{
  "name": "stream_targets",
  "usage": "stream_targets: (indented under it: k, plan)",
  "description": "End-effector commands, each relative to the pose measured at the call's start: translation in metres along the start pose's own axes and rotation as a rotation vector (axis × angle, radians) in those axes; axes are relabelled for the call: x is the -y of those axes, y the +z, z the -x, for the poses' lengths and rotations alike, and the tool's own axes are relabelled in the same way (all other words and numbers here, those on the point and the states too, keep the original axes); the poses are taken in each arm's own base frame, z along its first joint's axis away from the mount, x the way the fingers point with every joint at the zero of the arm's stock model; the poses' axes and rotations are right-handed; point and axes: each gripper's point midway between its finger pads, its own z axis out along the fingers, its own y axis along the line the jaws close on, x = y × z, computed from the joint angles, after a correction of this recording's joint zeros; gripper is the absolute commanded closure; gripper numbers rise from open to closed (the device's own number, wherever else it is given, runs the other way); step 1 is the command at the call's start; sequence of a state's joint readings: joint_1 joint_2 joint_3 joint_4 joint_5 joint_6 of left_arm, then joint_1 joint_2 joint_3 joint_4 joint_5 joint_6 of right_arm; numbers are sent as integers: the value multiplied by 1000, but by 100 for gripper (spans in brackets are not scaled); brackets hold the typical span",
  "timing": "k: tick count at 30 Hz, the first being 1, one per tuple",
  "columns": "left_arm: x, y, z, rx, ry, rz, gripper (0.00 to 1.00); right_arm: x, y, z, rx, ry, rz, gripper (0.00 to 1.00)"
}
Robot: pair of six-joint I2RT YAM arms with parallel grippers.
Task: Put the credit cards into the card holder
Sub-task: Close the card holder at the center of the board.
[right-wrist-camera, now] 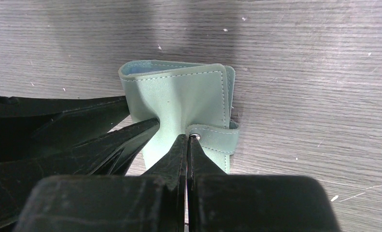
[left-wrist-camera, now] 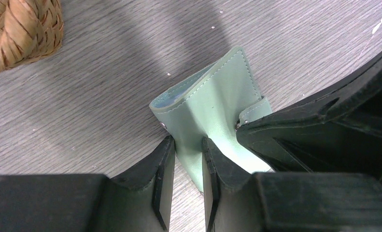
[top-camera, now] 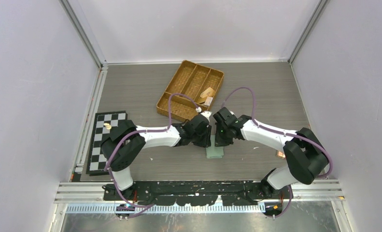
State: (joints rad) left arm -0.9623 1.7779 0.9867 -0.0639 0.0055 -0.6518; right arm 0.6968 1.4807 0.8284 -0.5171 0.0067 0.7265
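Observation:
The card holder (top-camera: 215,152) is a sage-green wallet lying folded on the table between the two arms. My left gripper (left-wrist-camera: 188,162) is closed on its near edge, and the cover creases there. My right gripper (right-wrist-camera: 187,140) is shut, with its tips pinched at the snap tab (right-wrist-camera: 218,137). In the left wrist view the wallet (left-wrist-camera: 213,96) shows a pale blue strip (left-wrist-camera: 172,99) inside its open side; I cannot tell whether that is a card. No loose credit cards are in view.
A woven brown divided tray (top-camera: 172,104) holding small tan pieces stands behind the grippers; its corner shows in the left wrist view (left-wrist-camera: 20,34). A chessboard mat (top-camera: 104,140) lies at the left. A small orange item (top-camera: 280,153) lies by the right arm.

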Motion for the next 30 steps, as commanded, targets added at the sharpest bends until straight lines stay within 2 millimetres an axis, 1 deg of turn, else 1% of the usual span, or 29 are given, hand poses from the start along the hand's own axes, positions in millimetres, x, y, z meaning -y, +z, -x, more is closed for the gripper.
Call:
stream_targets:
  k: [1, 5, 15, 18, 21, 26, 30]
  plan:
    - [-32, 14, -31, -60, 36, 103, 83, 12, 29, -1, 1, 37, -70, 99]
    - [-29, 14, -31, -56, 37, 81, 83, 12, 34, -1, -12, 44, -84, 100]
    - [-26, 15, -31, -49, 37, 58, 85, 26, 47, -7, -56, 65, -155, 100]
    - [-25, 13, -30, -45, 39, 57, 85, 24, 48, -7, -64, 64, -146, 100]
    - [-24, 9, -24, -35, 39, 59, 84, 14, 38, -1, -48, 61, -107, 99]
    - [-24, -9, -5, -1, 22, 46, 77, -1, 8, 12, -6, 48, -39, 99]
    - [-24, -31, 17, 52, -1, 30, 67, -9, -21, 25, 53, 45, 11, 85]
